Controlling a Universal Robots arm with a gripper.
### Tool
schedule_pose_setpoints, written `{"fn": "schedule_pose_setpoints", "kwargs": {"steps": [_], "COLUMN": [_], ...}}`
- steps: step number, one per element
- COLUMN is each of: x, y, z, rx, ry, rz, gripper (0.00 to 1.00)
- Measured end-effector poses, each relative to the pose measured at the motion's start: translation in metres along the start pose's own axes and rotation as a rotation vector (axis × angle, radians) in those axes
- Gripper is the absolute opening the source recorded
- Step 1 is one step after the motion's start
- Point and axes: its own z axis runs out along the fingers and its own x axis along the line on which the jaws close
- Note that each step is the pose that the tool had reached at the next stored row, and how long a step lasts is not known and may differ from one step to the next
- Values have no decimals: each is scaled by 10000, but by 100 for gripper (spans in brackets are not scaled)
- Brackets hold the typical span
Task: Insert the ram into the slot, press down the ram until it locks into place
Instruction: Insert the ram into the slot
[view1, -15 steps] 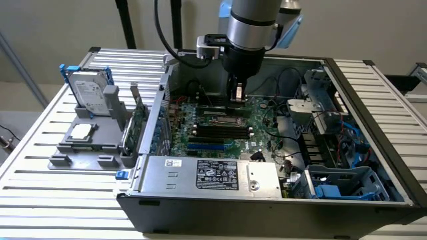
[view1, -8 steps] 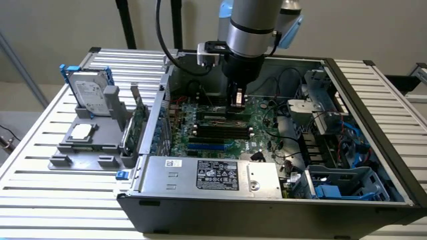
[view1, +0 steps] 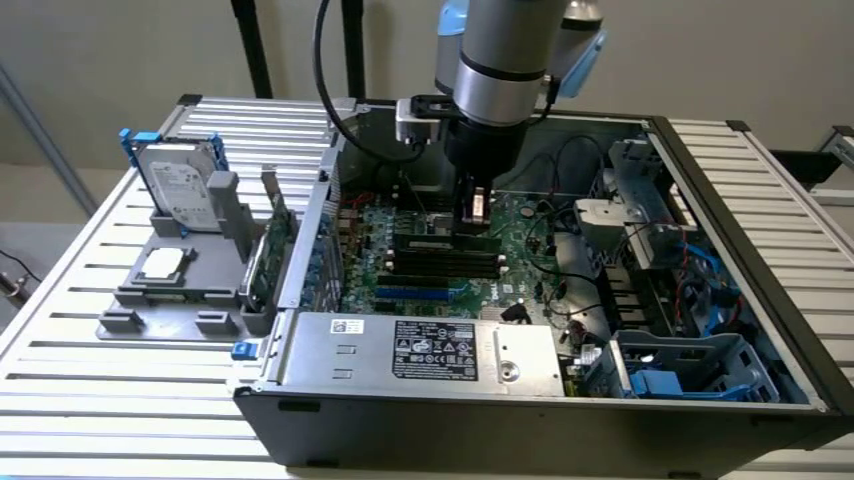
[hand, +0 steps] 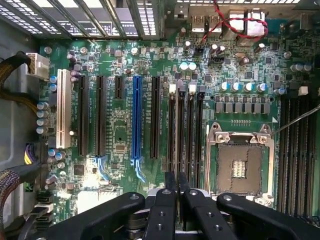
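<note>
Ram (view1: 434, 243) is standing on edge along the farthest of the black slots (view1: 441, 266), inside the open case (view1: 534, 420). Treat it as light and stiff but fragile, so hold only the bare top edge and keep off the chips. Your gripper (view1: 470, 215) sits right over the end of the stick nearer the exterior view's right. In the wrist view the fingers (hand: 165, 200) are drawn almost together, and I'd say they're pinching that edge. The arm (view1: 501, 60) drops in nearly vertical, with the wrist square to the motherboard (hand: 120, 135).
</note>
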Motion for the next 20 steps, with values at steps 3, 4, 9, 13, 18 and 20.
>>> {"fn": "schedule_pose_setpoints", "kwargs": {"steps": [3,4,9,13,18,20], "x": [-2,-3,-4,-5,-6,-6], "y": [-4,-6,-9,-10,-12,-13], "z": [53,69,96,117,146,153], "rx": [3,3,9,38,83,96], "ry": [38,47,76,93,89,85], "rz": [2,2,16,54,189,250], "gripper": [13,13,13,13,13,13]}}
